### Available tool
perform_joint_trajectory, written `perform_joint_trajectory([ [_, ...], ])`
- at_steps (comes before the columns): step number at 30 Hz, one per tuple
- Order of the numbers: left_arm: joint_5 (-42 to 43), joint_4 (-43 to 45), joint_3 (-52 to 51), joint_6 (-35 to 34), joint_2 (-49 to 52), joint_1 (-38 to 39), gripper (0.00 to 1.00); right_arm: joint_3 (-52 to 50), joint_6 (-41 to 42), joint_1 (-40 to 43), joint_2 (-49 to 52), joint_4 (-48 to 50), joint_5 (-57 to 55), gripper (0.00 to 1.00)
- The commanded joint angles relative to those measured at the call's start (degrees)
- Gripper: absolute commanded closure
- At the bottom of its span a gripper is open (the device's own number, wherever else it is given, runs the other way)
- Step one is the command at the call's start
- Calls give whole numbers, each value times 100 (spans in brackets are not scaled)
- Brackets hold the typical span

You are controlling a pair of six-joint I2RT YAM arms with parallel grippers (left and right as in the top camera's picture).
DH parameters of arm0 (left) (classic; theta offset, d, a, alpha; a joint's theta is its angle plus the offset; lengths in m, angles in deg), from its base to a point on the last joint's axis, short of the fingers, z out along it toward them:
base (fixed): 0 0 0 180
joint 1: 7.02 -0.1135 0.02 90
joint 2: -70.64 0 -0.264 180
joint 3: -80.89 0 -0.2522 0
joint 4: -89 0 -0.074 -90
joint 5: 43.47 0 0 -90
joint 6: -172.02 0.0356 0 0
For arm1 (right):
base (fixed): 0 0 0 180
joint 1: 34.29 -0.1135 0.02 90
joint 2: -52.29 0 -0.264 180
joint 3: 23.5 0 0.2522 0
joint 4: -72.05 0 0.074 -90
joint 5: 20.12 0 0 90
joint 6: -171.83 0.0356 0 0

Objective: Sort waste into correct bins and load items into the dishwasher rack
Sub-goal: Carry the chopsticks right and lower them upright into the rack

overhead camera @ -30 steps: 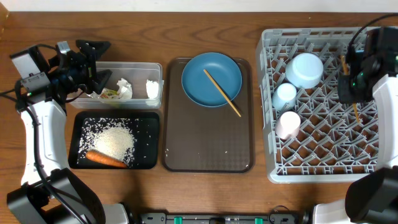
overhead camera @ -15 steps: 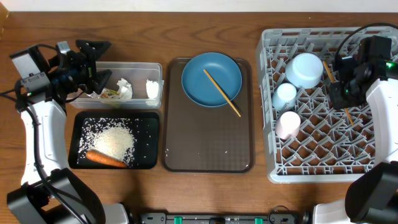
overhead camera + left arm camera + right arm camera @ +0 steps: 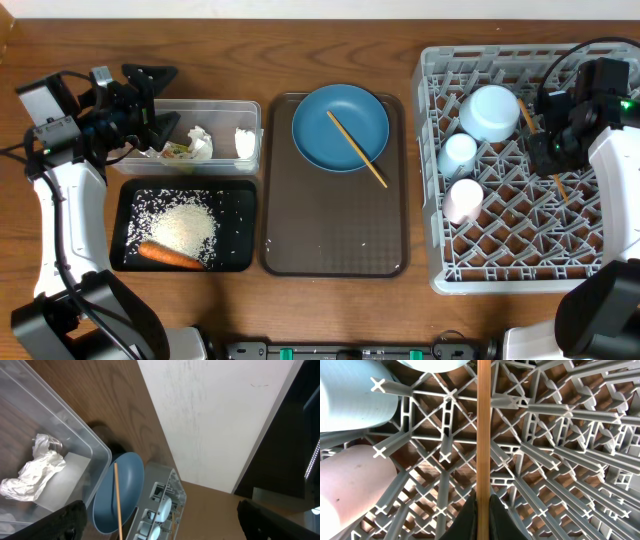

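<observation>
the right gripper (image 3: 482, 510) is clamped on a wooden chopstick (image 3: 483, 425), its two fingers pinched tight against the stick near one end. it hangs over the grey dishwasher rack (image 3: 520, 250), toward the rack's right side, and the stick runs slantwise above the grid of pegs, its far end just beside the pale blue bowl (image 3: 490, 112). whether the stick touches the pegs below cannot be told. the bowl sits upside down in the rack's upper part, with the blue cup (image 3: 459, 153) just below it and the pink cup (image 3: 463, 198) below that, both standing mouth-down

the left gripper (image 3: 158, 100) is spread wide and grips nothing, hovering at the left end of the clear plastic tub (image 3: 215, 108). the tub holds crumpled white paper wads (image 3: 200, 143) and a green-yellow wrapper (image 3: 178, 150). the black tray (image 3: 130, 200) just in front of the tub holds a heap of white rice (image 3: 185, 225) and an orange carrot (image 3: 170, 256) along its near edge

the round blue plate (image 3: 320, 120) rests at the far end of the brown serving tray (image 3: 335, 230), and the other chopstick (image 3: 357, 150) lies slantwise across it, its lower end past the plate's rim
</observation>
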Motion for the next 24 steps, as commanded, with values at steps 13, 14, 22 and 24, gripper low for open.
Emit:
perform_joint_trajectory([
  [13,59,-13,-22,11,7,-20,2,-42,354,63,26,72,-127,95],
  [14,59,-13,-22,11,7,-20,2,-42,354,63,26,79,-127,95],
  [22,59,-13,-22,11,7,-20,2,-42,354,63,26,79,-127,52],
  [24,59,-13,-22,11,7,-20,2,-42,380,63,26,116,-127,49],
])
